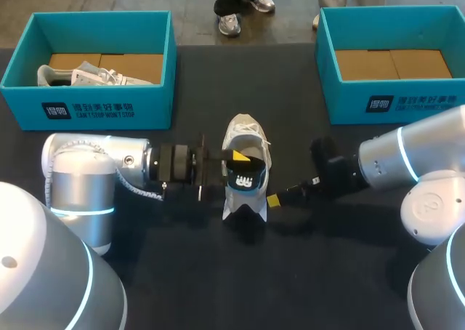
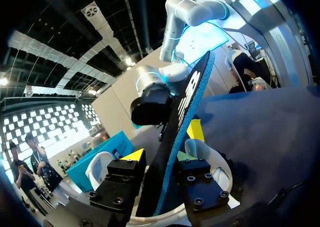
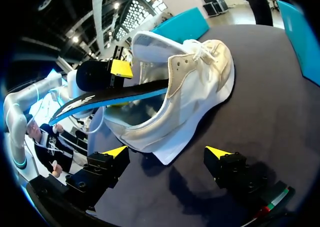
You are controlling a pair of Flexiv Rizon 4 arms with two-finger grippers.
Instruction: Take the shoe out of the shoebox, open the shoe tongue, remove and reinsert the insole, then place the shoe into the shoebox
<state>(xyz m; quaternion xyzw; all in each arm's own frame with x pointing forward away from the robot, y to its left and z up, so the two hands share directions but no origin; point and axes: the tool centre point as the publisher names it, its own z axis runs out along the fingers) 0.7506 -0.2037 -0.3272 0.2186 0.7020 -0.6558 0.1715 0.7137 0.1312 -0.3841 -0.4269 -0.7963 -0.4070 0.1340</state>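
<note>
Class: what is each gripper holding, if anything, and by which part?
The left gripper is closing on the insole, its fingers about to pinch the two flat faces. The right gripper, open beside the shoe, holds nothing.

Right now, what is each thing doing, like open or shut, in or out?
shoe: out of the boxes, standing on the table.
insole: partly out of the shoe, not yet pinched.
left gripper: closing on the insole.
right gripper: open, holding nothing, beside the shoe.
left box: open, second shoe lying inside.
right box: open, cardboard floor showing.
</note>
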